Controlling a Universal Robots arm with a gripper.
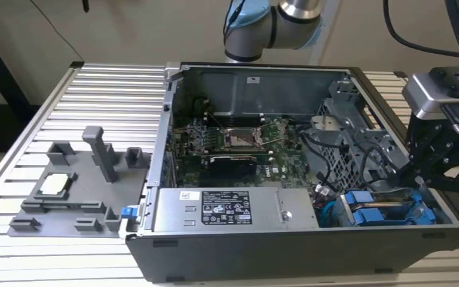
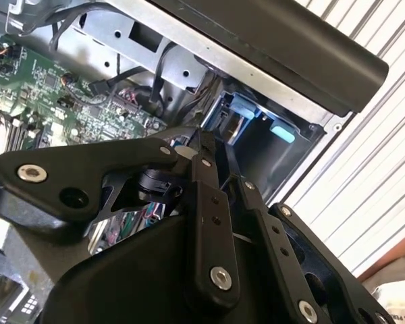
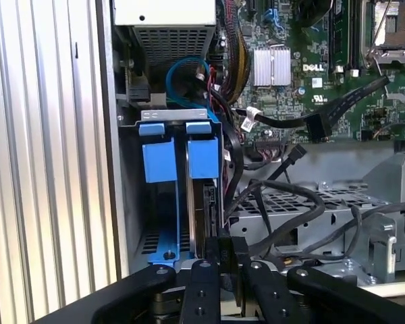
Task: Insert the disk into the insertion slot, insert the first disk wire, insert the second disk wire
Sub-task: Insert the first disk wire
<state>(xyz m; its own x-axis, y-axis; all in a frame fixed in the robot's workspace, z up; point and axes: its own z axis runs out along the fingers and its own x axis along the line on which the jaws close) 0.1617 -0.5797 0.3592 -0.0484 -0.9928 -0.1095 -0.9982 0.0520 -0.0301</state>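
1. In the case's near corner, on the exterior view's right, the disk (image 3: 204, 162) stands on edge in the insertion slot (image 3: 201, 116). An empty blue carrier (image 3: 155, 160) sits just beside it, nearer the case wall.
2. Its long axis runs across the exterior view from left to right, with the blue tab end pointing towards the power-supply box (image 1: 229, 208).
3. It is probably stiff, dense and sensitive to shock, so it is best held by the blue carrier's edges rather than the label face.
4. The gripper (image 3: 231, 244) is at the disk's opposite end with its fingers drawn together. Something is probably pinched between them.
5. Farther in, black cables (image 3: 290, 196) lie loose over the motherboard (image 1: 238, 140).
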